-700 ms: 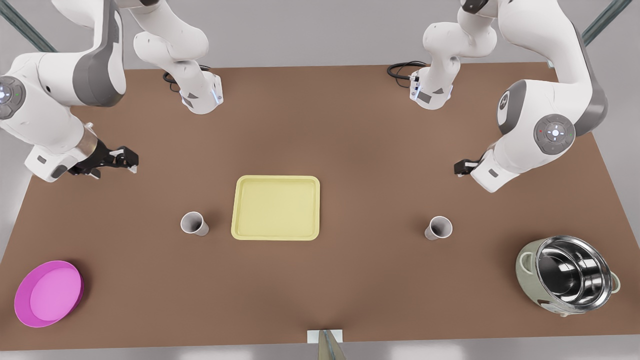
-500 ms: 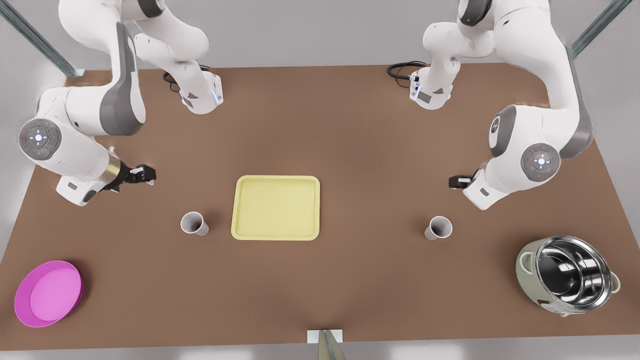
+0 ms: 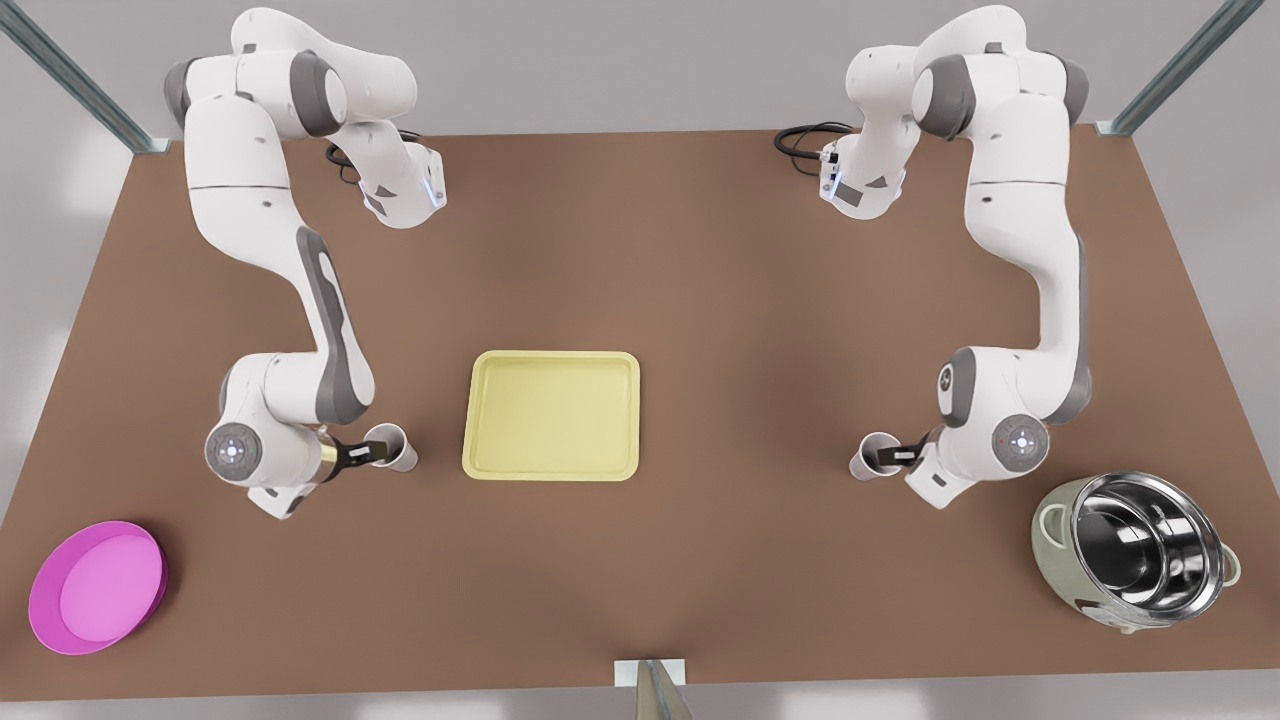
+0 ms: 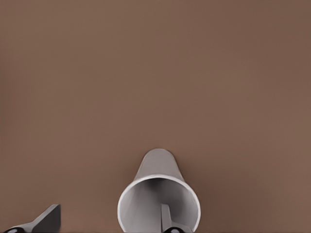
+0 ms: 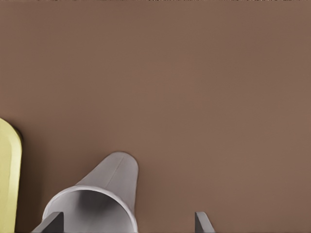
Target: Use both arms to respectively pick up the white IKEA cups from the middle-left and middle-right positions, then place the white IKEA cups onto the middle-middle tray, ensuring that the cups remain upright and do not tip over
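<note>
Brown tabletop (image 3: 700,300) w/ pale grey floor around it, metal frame struts (image 3: 70,75) at both back corners.

White cups (image 3: 392,447) with white insides, pale yellow tray (image 3: 551,415), brown table (image 3: 700,280), magenta dish (image 3: 97,587), steel-lined pale green pot (image 3: 1135,551).

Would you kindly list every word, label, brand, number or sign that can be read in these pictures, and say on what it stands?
None: no text can be read.
The tray, pink dish, pot and table are unlettered.
The open right gripper at the front view's left cup and the open left gripper at the front view's right cup bear none.
</note>
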You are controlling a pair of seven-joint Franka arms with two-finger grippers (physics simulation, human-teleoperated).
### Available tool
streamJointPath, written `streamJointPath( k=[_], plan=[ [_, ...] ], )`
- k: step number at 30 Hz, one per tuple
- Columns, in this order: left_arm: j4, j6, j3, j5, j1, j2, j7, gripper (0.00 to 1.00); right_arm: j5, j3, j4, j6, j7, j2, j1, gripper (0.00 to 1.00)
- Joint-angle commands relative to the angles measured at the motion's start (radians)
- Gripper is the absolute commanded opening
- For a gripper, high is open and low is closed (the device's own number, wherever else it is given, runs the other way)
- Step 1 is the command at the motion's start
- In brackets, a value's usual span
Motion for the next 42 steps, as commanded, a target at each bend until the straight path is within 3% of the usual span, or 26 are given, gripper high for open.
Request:
streamJointPath(
  k=[1,7,8,9,12,14,16,17,20,21,22,26,31,37,42],
  plan=[
    [-0.016,0.116,0.000,-0.003,0.000,0.002,0.053,1.00,0.009,0.001,-0.021,0.108,-0.018,-0.003,-0.002,1.00],
    [-0.045,0.119,0.000,-0.003,0.000,0.037,0.046,0.99,0.009,0.001,-0.123,0.179,-0.028,-0.032,-0.019,1.00],
    [-0.044,0.119,0.000,-0.004,0.000,0.037,0.044,0.66,0.009,0.001,-0.168,0.215,-0.029,-0.041,-0.022,1.00],
    [-0.044,0.119,0.000,-0.004,0.000,0.035,0.042,0.53,0.009,0.001,-0.200,0.255,-0.029,-0.044,-0.020,1.00],
    [-0.044,0.117,0.000,-0.090,0.003,0.035,0.041,0.38,0.009,0.001,-0.205,0.263,-0.029,-0.021,-0.020,1.00],
    [-0.044,0.113,0.000,-0.095,0.003,0.035,0.042,0.38,0.009,0.001,-0.205,0.269,-0.029,-0.015,-0.019,0.98],
    [-0.045,0.113,-0.001,-0.112,0.003,0.038,0.044,0.38,0.009,0.006,-0.205,0.266,-0.029,-0.013,-0.020,0.55],
    [-0.045,0.111,-0.001,-0.112,0.003,0.038,0.044,0.38,0.009,0.006,-0.203,0.265,-0.035,-0.015,-0.019,0.43],
    [-0.044,0.108,-0.003,-0.112,-0.008,0.029,0.044,0.36,0.008,0.006,-0.191,0.257,-0.040,-0.013,-0.006,0.24],
    [-0.045,0.107,-0.004,-0.113,-0.009,0.025,0.044,0.29,0.008,0.006,-0.189,0.257,-0.040,-0.013,0.003,0.22],
    [-0.045,0.105,-0.008,-0.113,-0.009,0.025,0.044,0.23,0.008,0.006,-0.189,0.257,-0.040,-0.015,0.004,0.21],
    [-0.041,0.073,-0.029,-0.110,-0.046,-0.008,-0.059,0.21,0.004,0.007,-0.168,0.235,-0.043,-0.018,0.012,0.21],
    [0.146,0.045,-0.314,-0.108,-0.101,0.058,-0.576,0.21,0.003,0.013,-0.123,0.231,-0.093,-0.018,0.012,0.21],
    [0.473,0.050,-0.277,-0.092,-0.347,0.282,-0.665,0.21,0.004,0.072,-0.108,0.232,-0.221,-0.026,0.015,0.21],
    [0.476,0.084,-0.277,-0.090,-0.371,0.313,-0.669,0.21,0.008,0.152,-0.108,0.235,-0.205,-0.041,0.023,0.21]
  ],
)
